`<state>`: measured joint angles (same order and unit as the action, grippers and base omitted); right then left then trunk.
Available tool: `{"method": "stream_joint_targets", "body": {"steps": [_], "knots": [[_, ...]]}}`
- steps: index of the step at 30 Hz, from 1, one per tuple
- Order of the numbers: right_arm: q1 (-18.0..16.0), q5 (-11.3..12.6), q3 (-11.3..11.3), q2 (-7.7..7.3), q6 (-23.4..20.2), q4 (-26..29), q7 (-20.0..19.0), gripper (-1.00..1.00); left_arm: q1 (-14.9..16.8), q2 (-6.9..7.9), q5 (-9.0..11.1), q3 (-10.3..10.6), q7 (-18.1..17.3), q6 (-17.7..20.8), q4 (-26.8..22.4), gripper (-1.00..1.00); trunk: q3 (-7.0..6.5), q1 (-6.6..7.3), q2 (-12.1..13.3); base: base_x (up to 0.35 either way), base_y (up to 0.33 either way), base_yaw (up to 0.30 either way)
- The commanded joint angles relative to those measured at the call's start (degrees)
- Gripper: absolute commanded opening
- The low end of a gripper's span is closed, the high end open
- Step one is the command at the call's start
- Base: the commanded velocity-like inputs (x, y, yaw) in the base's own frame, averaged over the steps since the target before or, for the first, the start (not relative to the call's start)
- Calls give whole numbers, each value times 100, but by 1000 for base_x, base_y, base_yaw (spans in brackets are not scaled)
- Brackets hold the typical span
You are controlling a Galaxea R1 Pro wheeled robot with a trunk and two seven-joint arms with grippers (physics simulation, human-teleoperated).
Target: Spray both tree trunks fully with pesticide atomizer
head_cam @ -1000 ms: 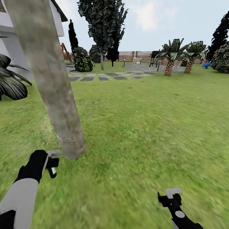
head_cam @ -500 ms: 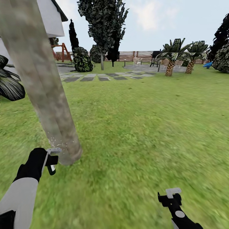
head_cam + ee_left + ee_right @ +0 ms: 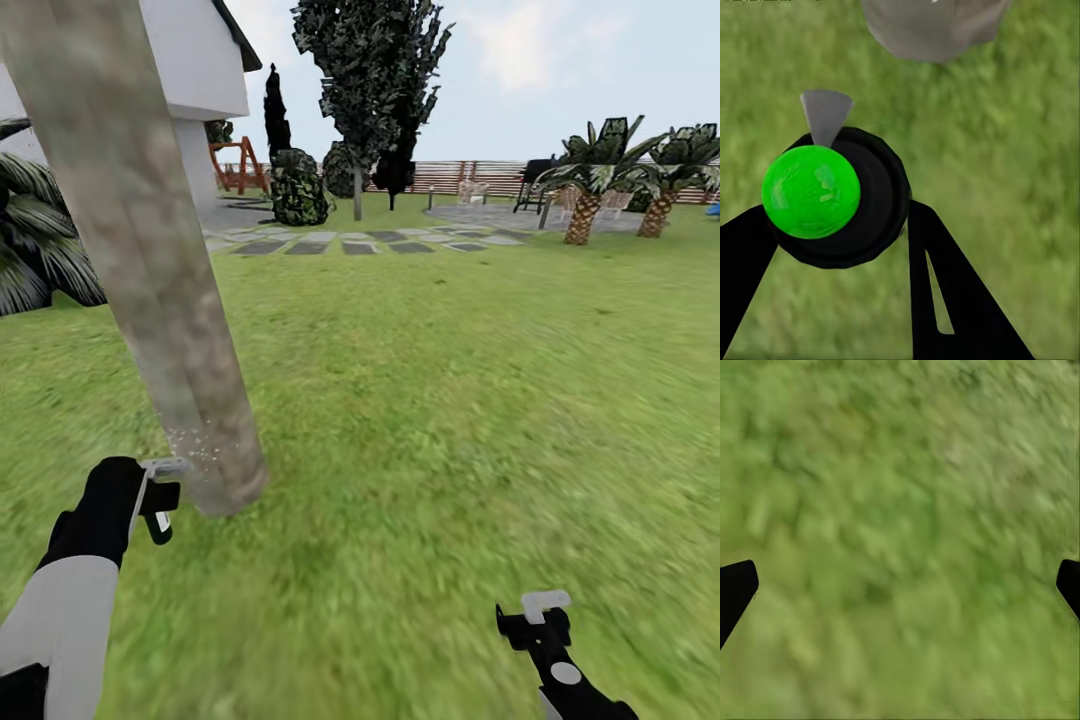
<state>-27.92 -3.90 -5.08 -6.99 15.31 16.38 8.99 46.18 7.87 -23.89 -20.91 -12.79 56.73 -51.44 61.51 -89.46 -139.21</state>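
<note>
In the garden, the robot's left gripper [image 3: 158,497] is clamped on the atomizer [image 3: 160,500], holding it low over the lawn [image 3: 450,400] with its grey nozzle turned toward the foot of the trunk [image 3: 170,300] just ahead of it. A scatter of pale droplets speckles the bark near the base, just beyond the nozzle. In the left wrist view, the two black fingers [image 3: 945,292] close on either side of the atomizer's dark round body [image 3: 851,199], its green cap [image 3: 811,191] facing the camera and the grey spout [image 3: 825,114] pointing at the trunk's base [image 3: 934,26], near but apart from it.

The trunk is a thick mottled column whose long axis runs from the grass up out of the head view, leaning a little to the left as seen there. The spray reaches only its lowest part, so the move ahead appears to turn on that axis: the nozzle would have to travel upward along the column, and around it, to cover the bark.

The right gripper [image 3: 545,608] hangs low and well off to the trunk's right, holding nothing; its fingertips [image 3: 735,589] stand wide apart over bare grass. The left arm is by far the nearer to the trunk. Another tree [image 3: 357,80] stands far off by the stepping stones [image 3: 350,243].
</note>
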Motion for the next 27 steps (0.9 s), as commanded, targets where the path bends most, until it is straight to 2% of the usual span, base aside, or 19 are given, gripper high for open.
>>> {"method": "stream_joint_targets", "body": {"steps": [1,5,19,27], "knots": [[-3,-41,-46,-4,-2,-4,59,100,5,-7,-61,-9,-58,16,-6,-100,5,-1,-2,246,-173,119],[-1,-41,-46,-4,-2,-4,57,100,5,-11,-63,117,-57,22,-7,-100,5,-1,-2,160,-227,24],[-1,-41,-46,-4,-2,-4,57,100,5,21,-64,133,-57,23,-7,-100,5,-1,-2,9,-274,8],[-2,-41,-46,-4,-2,-4,58,100,5,22,-64,131,-57,23,-8,-100,5,-1,-2,125,-264,231]]}}
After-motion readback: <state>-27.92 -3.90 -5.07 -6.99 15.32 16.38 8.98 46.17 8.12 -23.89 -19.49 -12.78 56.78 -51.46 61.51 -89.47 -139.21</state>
